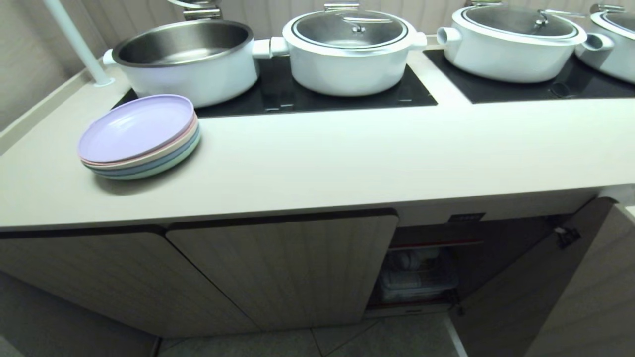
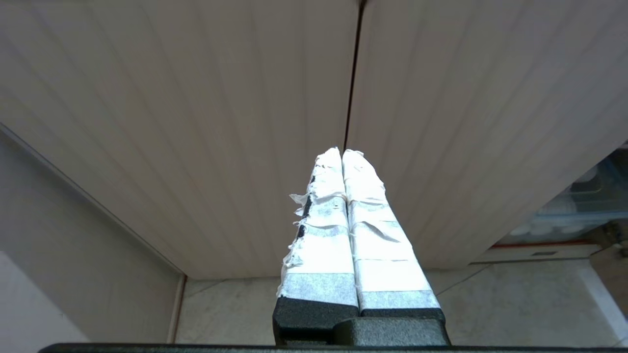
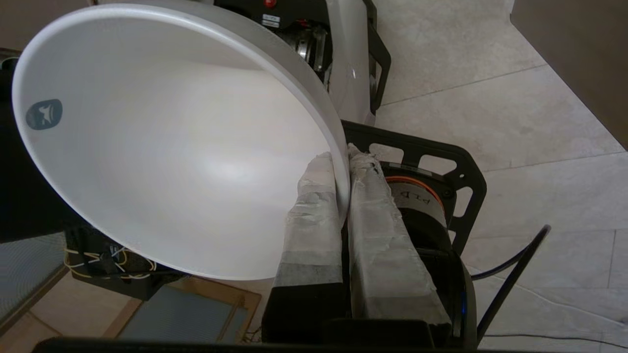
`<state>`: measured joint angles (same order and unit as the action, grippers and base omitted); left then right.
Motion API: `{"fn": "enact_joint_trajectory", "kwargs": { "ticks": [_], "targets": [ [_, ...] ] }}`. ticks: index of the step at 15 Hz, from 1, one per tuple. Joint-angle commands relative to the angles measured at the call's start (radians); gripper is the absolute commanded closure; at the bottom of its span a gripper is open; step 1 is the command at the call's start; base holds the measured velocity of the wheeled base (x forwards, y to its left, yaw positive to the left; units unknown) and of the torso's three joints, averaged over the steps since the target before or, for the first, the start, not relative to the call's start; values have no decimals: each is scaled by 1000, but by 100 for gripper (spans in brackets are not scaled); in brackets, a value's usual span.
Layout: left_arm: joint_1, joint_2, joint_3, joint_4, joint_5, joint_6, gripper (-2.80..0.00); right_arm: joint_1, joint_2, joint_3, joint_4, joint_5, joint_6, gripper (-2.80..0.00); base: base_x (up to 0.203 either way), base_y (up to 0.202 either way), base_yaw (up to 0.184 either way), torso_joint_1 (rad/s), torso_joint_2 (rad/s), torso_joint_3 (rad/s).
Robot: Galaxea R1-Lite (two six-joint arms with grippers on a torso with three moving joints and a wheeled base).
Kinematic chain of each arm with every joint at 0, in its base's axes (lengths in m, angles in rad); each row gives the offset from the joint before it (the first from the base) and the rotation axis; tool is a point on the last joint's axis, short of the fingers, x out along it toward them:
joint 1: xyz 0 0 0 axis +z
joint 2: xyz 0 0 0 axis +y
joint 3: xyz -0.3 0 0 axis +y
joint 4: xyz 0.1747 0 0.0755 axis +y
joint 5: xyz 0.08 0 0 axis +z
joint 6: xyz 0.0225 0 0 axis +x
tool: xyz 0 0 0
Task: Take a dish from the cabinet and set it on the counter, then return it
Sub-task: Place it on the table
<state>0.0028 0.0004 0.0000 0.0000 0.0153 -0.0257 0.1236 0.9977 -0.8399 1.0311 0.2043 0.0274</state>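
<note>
Right gripper (image 3: 342,159) pinching white dish (image 3: 162,142), seemingly plain, small grey-blue mark.

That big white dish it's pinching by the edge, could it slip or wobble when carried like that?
Possibly. The wide white shallow dish looks smooth and glossy, so it may be slippery. The right gripper has its jaws shut on the rim alone, so most of the dish overhangs and could swing. It looks rigid, holding its curve without sagging; perhaps breakable if dropped.
</note>
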Motion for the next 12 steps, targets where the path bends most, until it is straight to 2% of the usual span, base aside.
{"fn": "enact_joint_trajectory", "kwargs": {
  "ticks": [1,5,12],
  "targets": [
    [0,0,0,0,0,0,0,1,-4,-7,7,1,0,0,0,0,0,280,-583,-310],
    [0,0,0,0,0,0,0,1,-2,-18,9,1,-1,0,0,0,0,271,-558,-293],
    [0,0,0,0,0,0,0,2,-2,-19,7,0,-3,0,0,0,0,175,-359,-185]
  ]
}}
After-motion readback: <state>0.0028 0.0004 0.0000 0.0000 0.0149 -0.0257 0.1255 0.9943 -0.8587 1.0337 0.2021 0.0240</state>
